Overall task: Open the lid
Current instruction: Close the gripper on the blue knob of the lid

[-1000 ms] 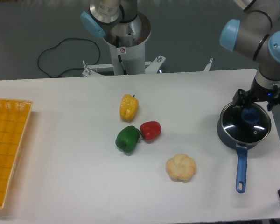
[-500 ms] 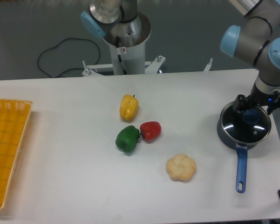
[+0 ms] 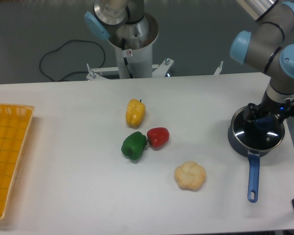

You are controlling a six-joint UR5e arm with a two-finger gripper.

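The glass lid [image 3: 255,137] with a metal rim sits flat on the dark saucepan [image 3: 232,140] at the right of the table. Its blue knob [image 3: 264,123] shows only partly, under my gripper [image 3: 267,119]. The gripper hangs straight down over the lid's middle, low on the knob. Its dark fingers [image 3: 251,111] stand spread on either side of the knob, so it looks open. The saucepan's blue handle [image 3: 253,179] points toward the table's front edge.
A yellow pepper [image 3: 135,112], a green pepper [image 3: 134,145] and a red pepper [image 3: 158,137] lie mid-table. A pale bun [image 3: 190,176] lies in front of them. A yellow basket [image 3: 6,156] is at the left edge. The table's right edge runs close by the saucepan.
My gripper has come down and slightly toward the front over the lid, and the knob is now mostly covered by it. The lid and saucepan have not moved.
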